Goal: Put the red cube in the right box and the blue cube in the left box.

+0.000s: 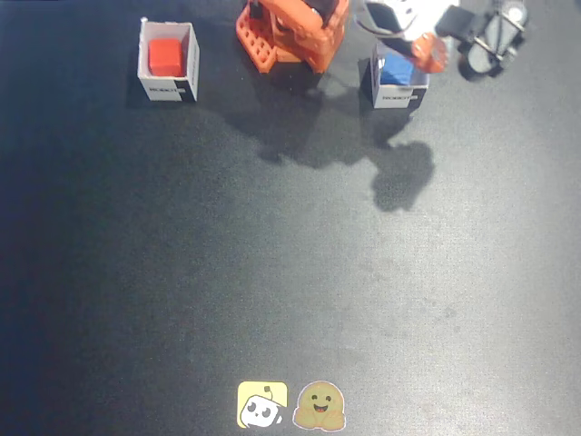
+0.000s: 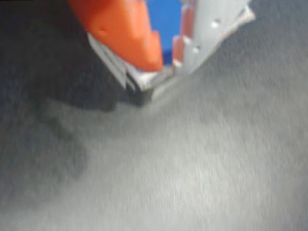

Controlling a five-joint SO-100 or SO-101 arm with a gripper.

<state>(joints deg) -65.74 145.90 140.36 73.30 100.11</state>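
Observation:
In the fixed view the red cube (image 1: 166, 56) lies inside the white box at the upper left (image 1: 169, 87). The blue cube (image 1: 397, 71) sits inside the white box at the upper right (image 1: 400, 96). My gripper (image 1: 419, 45) hovers just over that right box. In the wrist view my gripper (image 2: 166, 60) is shut. The orange finger (image 2: 125, 29) stands at the left, a pale finger (image 2: 207, 29) with red notches at the right. The blue cube (image 2: 166, 21) shows between the fingers. The box corner (image 2: 144, 84) lies below the tips.
The orange arm base (image 1: 292, 34) stands between the two boxes at the top edge. A black clamp-like part of my arm sits at the upper right. Two stickers (image 1: 290, 405) lie at the bottom edge of the dark mat (image 1: 272, 272).

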